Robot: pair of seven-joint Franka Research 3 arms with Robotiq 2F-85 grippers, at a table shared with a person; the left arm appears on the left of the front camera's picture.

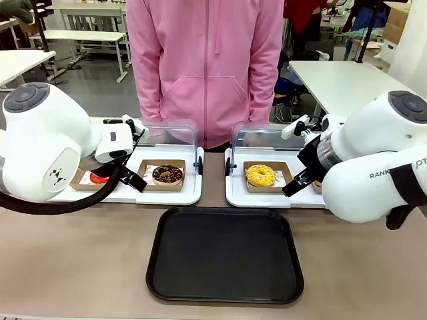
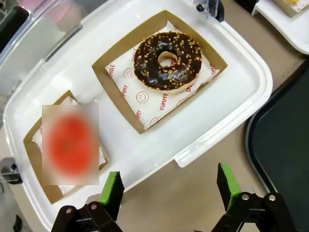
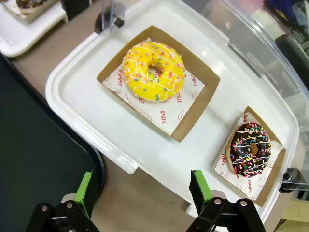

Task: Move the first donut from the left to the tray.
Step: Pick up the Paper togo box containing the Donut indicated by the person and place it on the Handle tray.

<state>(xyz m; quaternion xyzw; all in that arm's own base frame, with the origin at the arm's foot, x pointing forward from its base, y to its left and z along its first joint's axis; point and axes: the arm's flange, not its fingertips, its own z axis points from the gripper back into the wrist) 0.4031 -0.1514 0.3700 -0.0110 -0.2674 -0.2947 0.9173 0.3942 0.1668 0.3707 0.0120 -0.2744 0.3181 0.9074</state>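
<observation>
The first donut from the left (image 1: 99, 178) is red-glazed and lies in a shallow brown holder at the left end of a white tray, mostly hidden behind my left arm. In the left wrist view the red donut (image 2: 70, 142) lies up and to the left of my left gripper (image 2: 169, 191), which hangs open over the table edge of that white tray, touching nothing. The left gripper (image 1: 131, 179) sits between the red and chocolate donuts. The black tray (image 1: 225, 253) lies bare at the front centre. My right gripper (image 3: 142, 191) is open and holds nothing.
A chocolate donut (image 2: 167, 60) with nuts shares the left white tray (image 1: 167, 197). The right white tray (image 1: 267, 198) holds a yellow donut (image 3: 153, 71) and a sprinkled chocolate donut (image 3: 249, 150). Both clear lids (image 1: 170, 133) stand raised. A person in a pink hoodie (image 1: 205, 67) stands behind.
</observation>
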